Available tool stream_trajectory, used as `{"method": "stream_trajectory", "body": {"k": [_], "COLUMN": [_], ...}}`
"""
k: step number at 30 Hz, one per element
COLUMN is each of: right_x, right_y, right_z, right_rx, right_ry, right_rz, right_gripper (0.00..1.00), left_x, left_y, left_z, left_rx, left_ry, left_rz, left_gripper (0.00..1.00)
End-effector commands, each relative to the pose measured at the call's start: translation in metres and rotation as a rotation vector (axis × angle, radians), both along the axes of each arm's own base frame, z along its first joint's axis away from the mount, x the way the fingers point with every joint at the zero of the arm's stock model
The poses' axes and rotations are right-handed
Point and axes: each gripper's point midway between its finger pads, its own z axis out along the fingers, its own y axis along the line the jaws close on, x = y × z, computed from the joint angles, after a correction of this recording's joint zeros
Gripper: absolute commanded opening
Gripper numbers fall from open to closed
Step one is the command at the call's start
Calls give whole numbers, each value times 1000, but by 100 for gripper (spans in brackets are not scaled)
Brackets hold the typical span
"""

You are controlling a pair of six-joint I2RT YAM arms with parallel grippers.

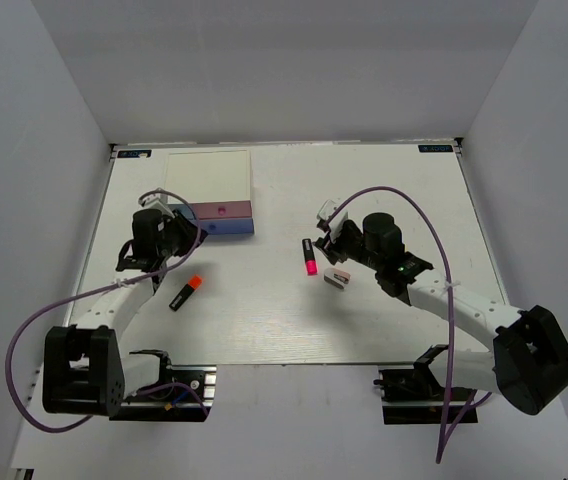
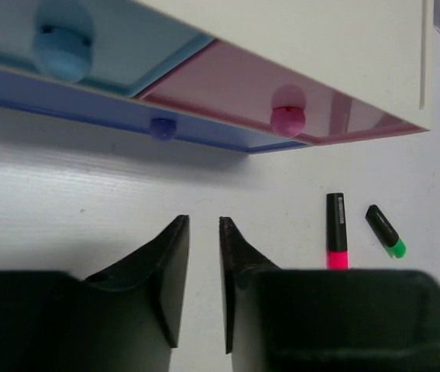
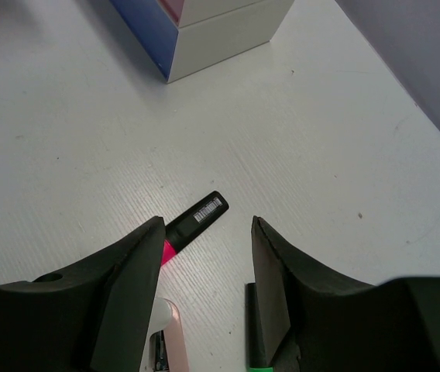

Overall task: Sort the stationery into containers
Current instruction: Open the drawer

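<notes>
Two empty grippers: the left gripper [image 2: 203, 225], nearly closed, faces the drawers [image 2: 228, 93] at 12 o'clock, likely for a knob [image 2: 162, 128]; the right gripper [image 3: 207, 225], half spread, hovers over the pink highlighter [image 3: 198, 212] on the surface [image 3: 321, 155].

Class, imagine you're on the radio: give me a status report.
Left gripper barely open, empty, facing drawers. Right gripper open over pink highlighter. Stapler, green highlighter close beside it.

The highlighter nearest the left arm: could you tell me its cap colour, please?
Orange cap on the highlighter, clearest in the top external view.
</notes>
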Motion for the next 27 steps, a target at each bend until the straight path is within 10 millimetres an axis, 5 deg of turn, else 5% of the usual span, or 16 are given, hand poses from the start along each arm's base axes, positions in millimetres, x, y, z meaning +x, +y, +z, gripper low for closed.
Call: {"method": "stream_trajectory", "body": {"k": [1,7,16,27], "right_x": [7,7,6,7], "right_y": [5,-1,-6,-7], "right_z": [21,22,18,15], "right_rx": [32,26,17,14], "right_ry": [-52,-62,-63,-59], "right_rz": [6,-13,-24,-29], "right_gripper": [55,56,56,56], "left_x": [14,36,54,74], "left_y": [-21,-38,-56,-52], "left_z": [16,16,22,26], "left_rx": [-43,-58,-74,-44], "left_ry": [-82,-90,-116,-142], "left_rz": [-114,-154,-179,-95], "left_gripper": [36,55,55,49]}}
